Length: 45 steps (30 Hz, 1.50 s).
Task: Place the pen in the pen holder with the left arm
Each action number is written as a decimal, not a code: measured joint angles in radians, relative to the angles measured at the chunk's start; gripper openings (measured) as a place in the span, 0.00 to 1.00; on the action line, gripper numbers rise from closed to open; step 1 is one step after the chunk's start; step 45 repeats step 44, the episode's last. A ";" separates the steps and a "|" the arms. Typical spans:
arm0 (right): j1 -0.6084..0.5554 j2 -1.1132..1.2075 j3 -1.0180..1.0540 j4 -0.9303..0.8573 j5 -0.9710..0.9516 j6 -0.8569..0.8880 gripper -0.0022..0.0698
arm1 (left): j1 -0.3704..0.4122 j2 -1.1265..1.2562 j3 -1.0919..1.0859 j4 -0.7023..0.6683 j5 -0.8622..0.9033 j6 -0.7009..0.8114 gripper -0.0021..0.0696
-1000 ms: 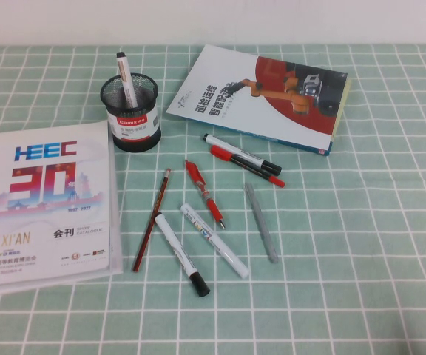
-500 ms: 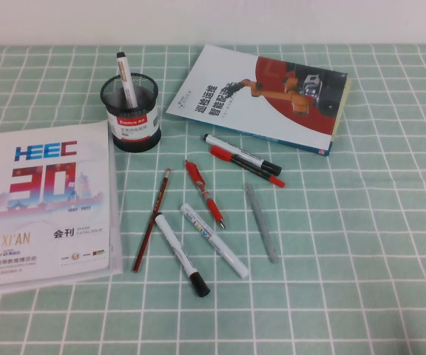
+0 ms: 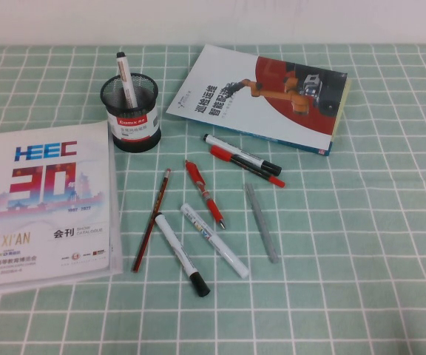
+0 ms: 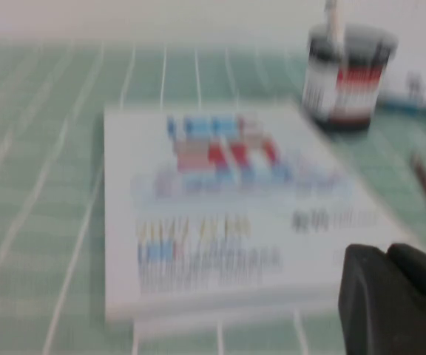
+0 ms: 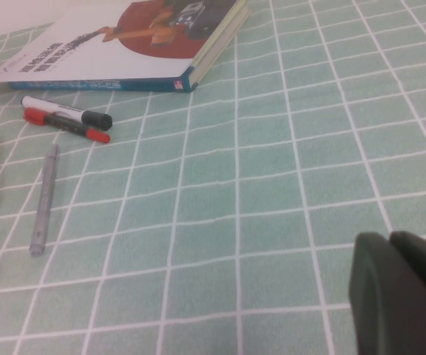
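Note:
The pen point(image 3: 180, 252), a thick white marker with a black cap, lies on the green checked cloth beside a red pencil point(image 3: 152, 219). The pen holder point(image 3: 130, 112), a black mesh cup with a red-and-white label, stands behind it and has another white pen point(image 3: 126, 77) upright inside. In the left wrist view the holder point(image 4: 346, 78) is far ahead. My left gripper point(image 4: 387, 253) is shut and empty, low over the cloth at the near edge of a white booklet point(image 4: 220, 200). My right gripper point(image 5: 390, 240) is shut and empty over bare cloth. Neither arm shows in the high view.
The HEEC booklet point(image 3: 43, 203) lies at the left and a book with a robot picture point(image 3: 261, 96) at the back. An all-white marker point(image 3: 214, 240), a red pen point(image 3: 203, 192), a grey pen point(image 3: 261, 222) and a black-capped and red marker pair point(image 3: 242, 157) are scattered mid-table.

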 joint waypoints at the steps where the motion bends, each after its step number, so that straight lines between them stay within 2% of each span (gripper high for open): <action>1: 0.000 0.000 0.000 0.000 0.000 0.000 0.00 | 0.000 0.000 0.000 0.000 0.037 0.000 0.03; 3: 0.000 0.000 0.000 0.000 0.000 0.000 0.00 | 0.000 0.000 0.000 -0.004 0.117 0.000 0.03; 7: 0.000 0.000 0.000 0.000 0.000 0.000 0.00 | 0.000 0.000 -0.002 -0.004 0.137 0.002 0.03; 45: 0.000 0.000 0.000 0.000 0.000 0.000 0.00 | 0.000 0.000 -0.004 -0.004 0.145 0.002 0.03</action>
